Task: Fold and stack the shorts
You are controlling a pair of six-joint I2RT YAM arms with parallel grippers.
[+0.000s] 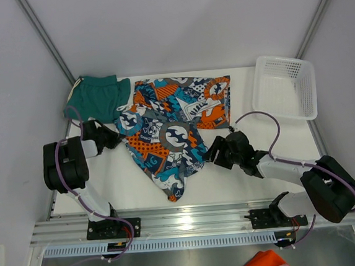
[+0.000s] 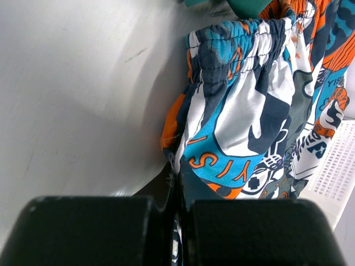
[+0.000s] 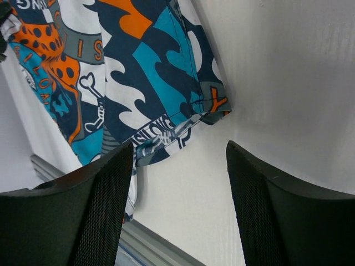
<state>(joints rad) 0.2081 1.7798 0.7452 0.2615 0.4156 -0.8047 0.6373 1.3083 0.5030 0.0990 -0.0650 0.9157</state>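
1. Currently the print pair (image 1: 171, 130) lies rumpled and partly doubled over on the table (image 1: 123, 187), left of the basket (image 1: 283, 92). The teal pair (image 1: 96, 96) lies further left of the basket, bunched at the far side, and whether it touches the print pair is hard to tell.
2. The left gripper (image 1: 113, 138) sits on the side of the print pair away from the basket. Its fingers (image 2: 100, 233) are pressed together. In the left wrist view the cloth below the elastic waistband runs down into the seam between them, so it looks clamped on that edge.
3. The right gripper (image 1: 211, 152) is on the basket side of the print pair, low over the table. Its fingers (image 3: 83, 221) stand apart with nothing between them. A hem corner (image 3: 213, 108) lies just beyond the tips, not touching them.
4. The pair's long axis seems to run diagonally, from its far corner nearest the basket toward the near edge of the table. The two grippers sit on opposite sides of it.
5. By the look of it, the fold is in hand but not finished, and stacking is not begun. The next move turns on that hem corner. It lies straight ahead of the parted right fingers, and the right arm is the nearer one, while the left holds the waistband side.
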